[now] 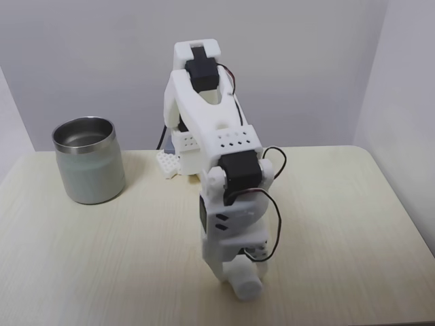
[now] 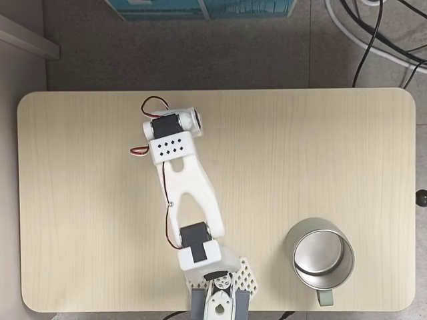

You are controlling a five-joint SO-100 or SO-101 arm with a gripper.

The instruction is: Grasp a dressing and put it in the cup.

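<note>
The dressing, a small white roll, sits low over the table near the front edge in a fixed view. My white gripper points straight down and its jaws stand close on either side of the roll, shut on it. The cup, squat and pale grey-green with a shiny steel inside, stands far off at the back left of that view. Seen from above in a fixed view, the cup is at the lower right, and the arm's wrist covers the fingers and what they hold.
The arm's base is at the bottom table edge, left of the cup. The light wooden table has rounded corners. Black and white cables lie on the floor beyond the top right corner.
</note>
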